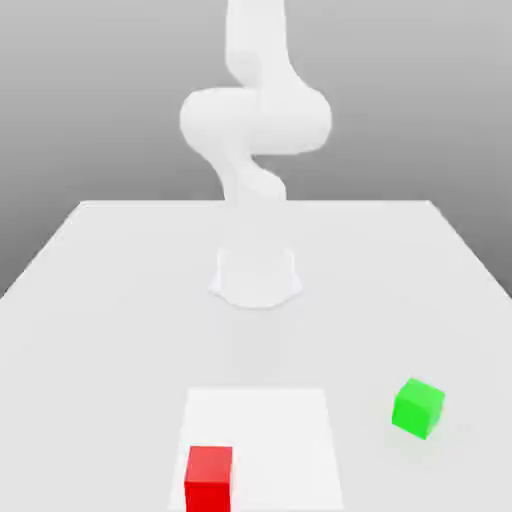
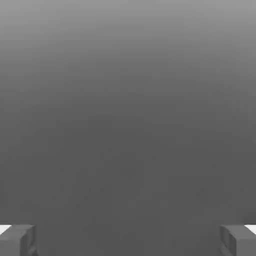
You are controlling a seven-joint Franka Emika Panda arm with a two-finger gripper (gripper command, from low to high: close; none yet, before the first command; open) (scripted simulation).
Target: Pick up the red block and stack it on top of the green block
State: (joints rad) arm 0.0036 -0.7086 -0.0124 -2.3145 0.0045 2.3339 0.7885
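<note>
The red block [image 1: 209, 478] sits on the table near the front edge, toward the exterior view's left. Further back and toward the exterior view's right stands the green block [image 1: 417, 407], well apart from the red one. In the hand view my gripper [image 2: 128, 241] is open: its two grey fingertips [image 2: 18, 240] stand far apart with nothing between them, against a plain grey background. Neither block is near the fingers.
The white arm [image 1: 255, 120] rises from its round base [image 1: 256, 275] at the table's middle. A brighter white square patch [image 1: 275, 430] lies on the grey table [image 1: 100, 300] under the red block.
</note>
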